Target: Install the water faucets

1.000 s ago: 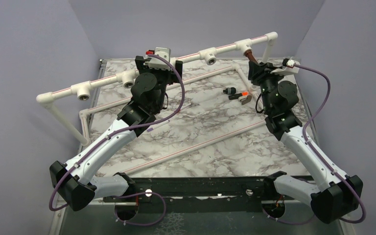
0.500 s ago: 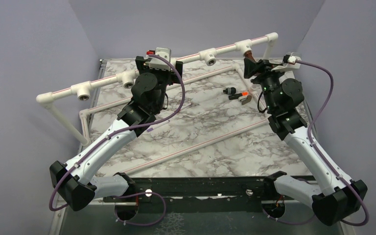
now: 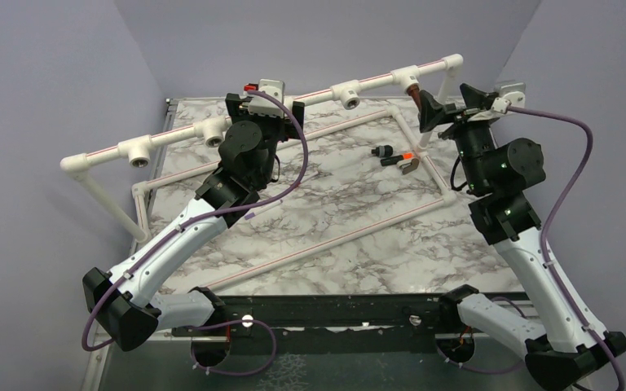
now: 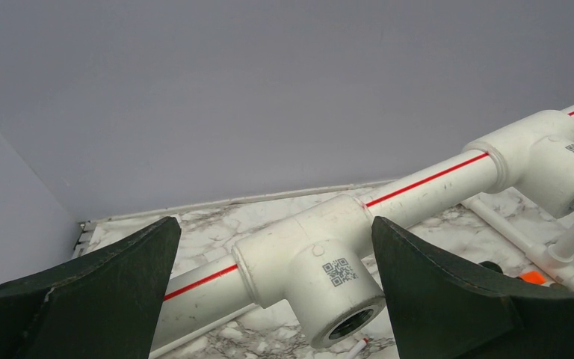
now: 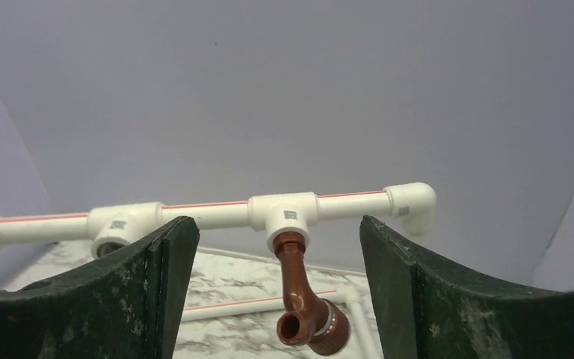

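Observation:
A reddish-brown water faucet [image 5: 304,303] hangs from the rightmost white tee fitting [image 5: 287,215] of the raised pipe, its spout mouth facing the right wrist camera. My right gripper [image 5: 278,228] is open and drawn back from it, and its fingers touch nothing. From above, the faucet [image 3: 414,92] sits just left of the right gripper [image 3: 450,104]. My left gripper [image 4: 274,224] is wide open, with a finger on each side of an empty tee fitting [image 4: 321,269] and touching neither side. In the top view the left gripper [image 3: 265,102] is at the middle of the pipe.
The raised white pipe [image 3: 179,134] with red stripes has more empty tees [image 3: 347,93]. A lower pipe frame [image 3: 326,240] lies on the marble table. Small loose parts, black, orange and metal [image 3: 397,156], lie at the back right. Grey walls close in on three sides.
My right gripper opened, let go of the faucet and drew back to the right, leaving it in the tee. The left arm has not moved.

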You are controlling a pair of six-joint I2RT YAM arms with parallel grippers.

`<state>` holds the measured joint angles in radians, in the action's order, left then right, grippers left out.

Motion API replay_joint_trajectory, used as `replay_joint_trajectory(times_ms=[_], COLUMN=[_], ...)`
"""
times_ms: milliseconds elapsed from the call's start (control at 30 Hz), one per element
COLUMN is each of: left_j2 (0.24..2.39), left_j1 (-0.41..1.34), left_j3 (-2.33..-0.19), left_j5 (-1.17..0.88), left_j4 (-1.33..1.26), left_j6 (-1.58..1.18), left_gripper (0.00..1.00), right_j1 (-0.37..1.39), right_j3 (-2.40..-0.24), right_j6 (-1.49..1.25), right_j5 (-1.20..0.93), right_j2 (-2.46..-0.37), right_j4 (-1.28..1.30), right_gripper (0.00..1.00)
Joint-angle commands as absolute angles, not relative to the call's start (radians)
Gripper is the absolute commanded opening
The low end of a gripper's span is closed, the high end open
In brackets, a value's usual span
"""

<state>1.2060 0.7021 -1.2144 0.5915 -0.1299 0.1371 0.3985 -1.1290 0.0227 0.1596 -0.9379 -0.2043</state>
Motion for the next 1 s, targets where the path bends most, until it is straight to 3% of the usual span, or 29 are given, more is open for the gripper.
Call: replay_joint_trajectory(times_ms=[0,600,967], left_j2=[1.232,1.237,1.242], left_j1=[0.685,0.684,0.684], left_j3=[-1.177,-1.177,-1.174], left_j5=[0.641,0.638,0.638], left_j4=[0.004,0.003,0.004], left_j6=[0.143,0.140,0.140], left_gripper=[0.99,0.99,0.99], right_j1=[0.401,0.400,0.400], right_j3=[-1.133,-1.107,-1.092], right_j6=[0.254,0.334,0.385], right_j5=[0.114,0.200,0.280], right_j2=[-0.925,-1.070,-1.123], right_j4=[-0.103,-0.080,-0.106], right_gripper=[0.84,0.82,0.63])
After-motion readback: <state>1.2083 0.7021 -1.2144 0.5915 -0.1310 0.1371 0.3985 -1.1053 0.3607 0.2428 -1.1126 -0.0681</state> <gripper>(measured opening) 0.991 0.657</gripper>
